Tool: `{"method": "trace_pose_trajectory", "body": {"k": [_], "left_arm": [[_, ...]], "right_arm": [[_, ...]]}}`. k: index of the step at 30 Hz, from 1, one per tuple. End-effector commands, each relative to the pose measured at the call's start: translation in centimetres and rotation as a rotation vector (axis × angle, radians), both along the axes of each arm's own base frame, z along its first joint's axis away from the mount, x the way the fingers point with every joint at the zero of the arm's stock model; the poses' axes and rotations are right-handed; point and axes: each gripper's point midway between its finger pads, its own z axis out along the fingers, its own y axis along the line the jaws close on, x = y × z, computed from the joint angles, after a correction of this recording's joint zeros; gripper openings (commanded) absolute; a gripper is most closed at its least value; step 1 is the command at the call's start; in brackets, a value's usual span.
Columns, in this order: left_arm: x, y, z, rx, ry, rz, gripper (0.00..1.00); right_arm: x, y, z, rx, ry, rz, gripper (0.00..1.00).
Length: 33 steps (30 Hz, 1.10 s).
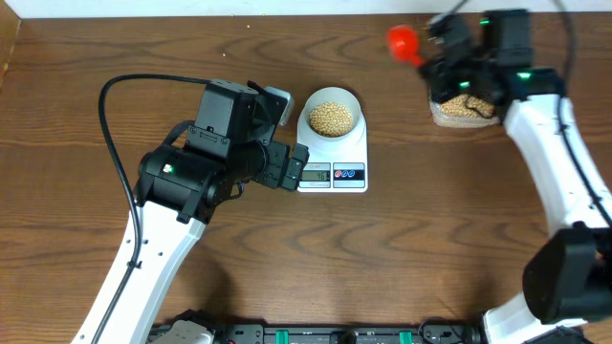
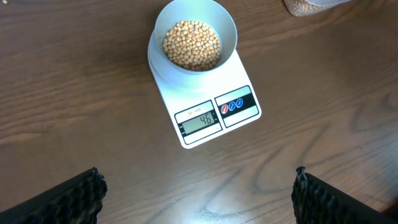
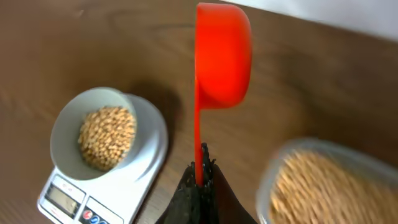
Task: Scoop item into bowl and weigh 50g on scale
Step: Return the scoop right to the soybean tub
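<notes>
Our right hand [image 3: 200, 171] was shut tight on the thin handle of the red scoop [image 3: 222, 56]. The cup of the scoop stuck out in front of the hand, up in the air. The picture was blurry there, so we could not tell if it was full or empty.

Just below the hand, a bit to its right, sat the clear tub [image 3: 267, 186] with lots of beans [image 3: 329, 186] inside. Well off to the hand's left stood the scale [image 2: 205, 96], with the bowl [image 2: 227, 31] on top of it. Some beans [image 2: 191, 45] lay in a small heap in the bowl. The little screen [image 2: 199, 121] looked like it said 46, so we thought only a few more were needed.

Our left hand [image 2: 199, 180] was open and held nothing. It hung over the table [image 2: 62, 93] to the left of the scale, near it but not touching.

We thought a few things could go wrong. A full scoop tipped in all at once would push the number past 50. Beans are round, so a fast pour could make them bounce out and roll away. If the scoop leaned on the bowl, or our left hand bumped the scale, the number would be wrong.
</notes>
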Motion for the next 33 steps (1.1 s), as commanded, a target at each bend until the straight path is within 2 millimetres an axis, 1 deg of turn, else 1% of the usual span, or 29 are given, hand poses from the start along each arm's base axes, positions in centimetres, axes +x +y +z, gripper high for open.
{"method": "trace_pose_trajectory", "body": {"k": [1,4,7,9,12,18,21,33], "left_arm": [[0.3,0.2,0.0,0.016,-0.008,-0.003,0.98],[0.3,0.2,0.0,0.016,-0.008,-0.003,0.98],[0.3,0.2,0.0,0.016,-0.008,-0.003,0.98],[0.3,0.2,0.0,0.016,-0.008,-0.003,0.98],[0.3,0.2,0.0,0.016,-0.008,-0.003,0.98],[0.3,0.2,0.0,0.016,-0.008,-0.003,0.98],[0.3,0.2,0.0,0.016,-0.008,-0.003,0.98],[0.3,0.2,0.0,0.016,-0.008,-0.003,0.98]], "right_arm": [[-0.8,-2.8,1.8,0.130,0.080,-0.180,0.01],[-2.0,-5.4,0.5,0.128,0.171,-0.271,0.01],[-3.0,-7.8,-0.8,0.065,0.223,-0.346,0.01],[-3.4,-8.5,-1.3,0.003,0.226,-0.329,0.01],[-3.5,-9.2,-1.6,-0.066,0.218,-0.324,0.01],[-3.5,-11.3,-2.9,-0.180,0.241,-0.393,0.01],[-3.5,-11.6,-3.6,-0.204,0.254,-0.385,0.01],[-3.3,-11.6,-7.7,-0.258,0.337,-0.305,0.01]]}}
